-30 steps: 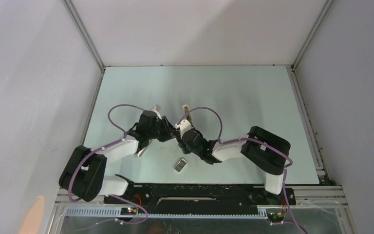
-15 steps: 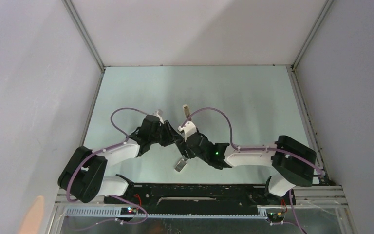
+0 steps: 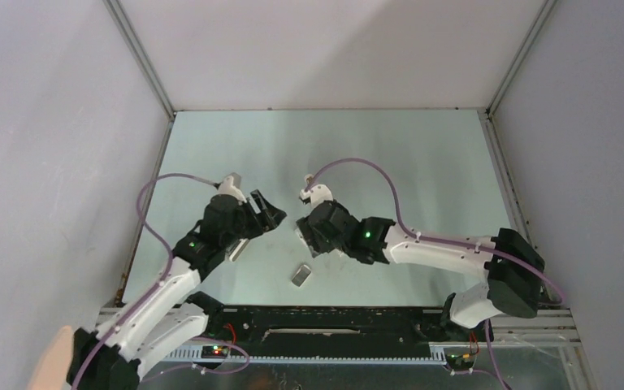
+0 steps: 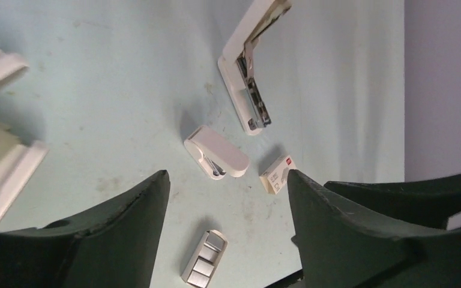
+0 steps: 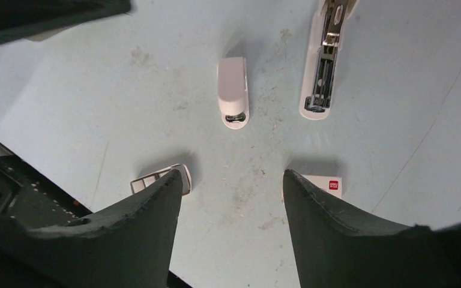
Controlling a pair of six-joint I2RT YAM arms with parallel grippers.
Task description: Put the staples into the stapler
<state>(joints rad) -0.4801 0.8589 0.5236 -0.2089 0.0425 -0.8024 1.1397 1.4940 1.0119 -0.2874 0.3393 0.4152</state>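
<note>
A lab test cell: pale table (image 3: 390, 154) boxed in by grey panels (image 3: 41, 122) and aluminium rails (image 3: 140, 61).

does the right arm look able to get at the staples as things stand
Probably yes. The right gripper hangs open above the table, and the staples lie flat and uncovered just beside one finger, apart from the white stub. A small sideways shift should centre them.
</note>
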